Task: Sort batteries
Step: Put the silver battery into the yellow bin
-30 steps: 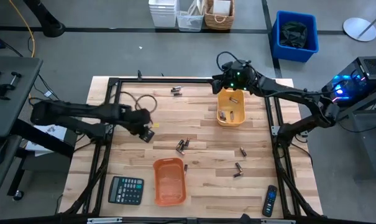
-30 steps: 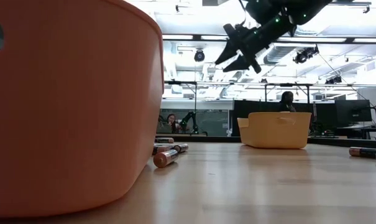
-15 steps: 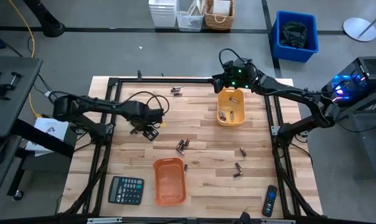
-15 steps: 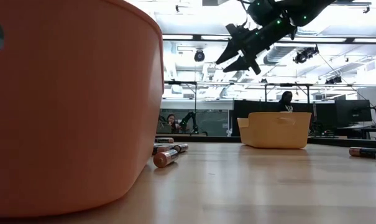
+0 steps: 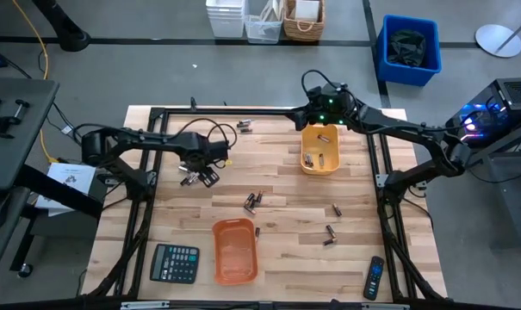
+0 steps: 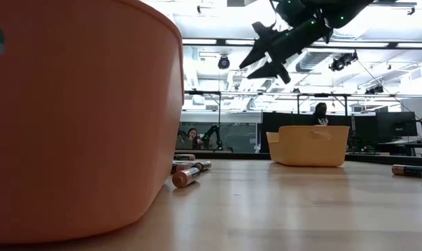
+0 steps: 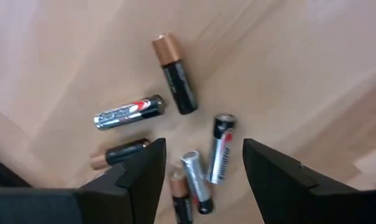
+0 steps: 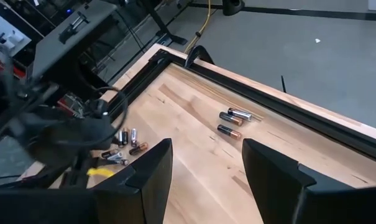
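Observation:
Batteries lie loose on the wooden table: a cluster (image 5: 253, 202) mid-table, a few (image 5: 245, 126) near the far edge, more (image 5: 331, 221) toward the right. Some lie in the yellow tray (image 5: 320, 148). My left gripper (image 5: 200, 178) hangs open over the table's left part. In the left wrist view, several batteries (image 7: 175, 81) show past its open fingers (image 7: 203, 180), untouched. My right gripper (image 5: 309, 116) is open and raised above the yellow tray's far rim (image 6: 308, 145). It also shows high in the low view (image 6: 268, 50). The right wrist view shows the far batteries (image 8: 234, 118).
An orange tray (image 5: 234, 250) sits near the table's near edge, and it fills the left of the low view (image 6: 78, 118). A black calculator (image 5: 174, 263) lies to its left, and a remote (image 5: 374, 277) lies at the near right corner. A dark frame (image 5: 226, 109) borders the table.
My left arm has swung its forearm toward the far edge and the table's middle. Its gripper has stayed over nearly the same left-hand spot and has turned. My right gripper has kept almost still above the yellow tray.

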Controlling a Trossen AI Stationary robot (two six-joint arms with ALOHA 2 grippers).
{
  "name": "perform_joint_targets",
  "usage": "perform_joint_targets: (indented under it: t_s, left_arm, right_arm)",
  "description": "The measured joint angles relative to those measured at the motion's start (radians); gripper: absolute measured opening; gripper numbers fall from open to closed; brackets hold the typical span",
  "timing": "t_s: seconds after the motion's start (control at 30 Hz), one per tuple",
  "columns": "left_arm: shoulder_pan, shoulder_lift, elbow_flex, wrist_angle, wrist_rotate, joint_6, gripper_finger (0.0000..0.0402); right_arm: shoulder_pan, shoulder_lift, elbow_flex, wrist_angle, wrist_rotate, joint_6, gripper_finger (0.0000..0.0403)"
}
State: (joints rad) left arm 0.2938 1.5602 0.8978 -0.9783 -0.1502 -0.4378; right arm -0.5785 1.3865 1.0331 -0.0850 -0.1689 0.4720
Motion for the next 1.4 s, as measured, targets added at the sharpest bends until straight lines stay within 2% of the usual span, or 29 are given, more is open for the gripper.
perform_joint_targets:
  t_s: [0.17, 0.5, 0.67, 0.97, 1.07, 1.2, 1.23, 1.4]
  left_arm:
    - [0.034, 0.005, 0.000, 0.022, 0.110, 0.082, 0.0207]
    - [0.043, 0.015, 0.000, 0.034, 0.108, 0.152, 0.0207]
    - [0.048, 0.079, -0.001, -0.003, 0.156, 0.159, 0.0207]
    - [0.048, 0.186, 0.007, 0.012, 0.124, 0.189, 0.0202]
    - [0.048, 0.194, 0.004, 0.019, 0.154, 0.212, 0.0164]
    - [0.049, 0.164, 0.007, 0.010, 0.214, 0.206, 0.0045]
    - [0.049, 0.150, 0.006, 0.001, 0.217, 0.206, 0.0029]
    - [0.057, 0.070, 0.036, -0.083, 0.234, 0.205, 0.0028]
  right_arm:
    - [-0.005, 0.000, 0.000, 0.004, 0.001, 0.019, 0.0190]
    - [-0.011, 0.000, 0.000, 0.004, 0.018, -0.022, 0.0190]
    - [-0.013, 0.000, 0.000, 0.007, 0.032, -0.002, 0.0190]
    - [-0.013, 0.000, 0.000, 0.009, 0.052, -0.001, 0.0190]
    - [-0.013, 0.000, 0.000, 0.009, 0.052, -0.005, 0.0190]
    - [-0.013, 0.000, 0.000, 0.009, 0.052, 0.003, 0.0190]
    - [-0.013, 0.000, 0.000, 0.008, 0.052, -0.013, 0.0190]
    - [-0.013, 0.000, 0.000, 0.016, 0.059, -0.026, 0.0190]
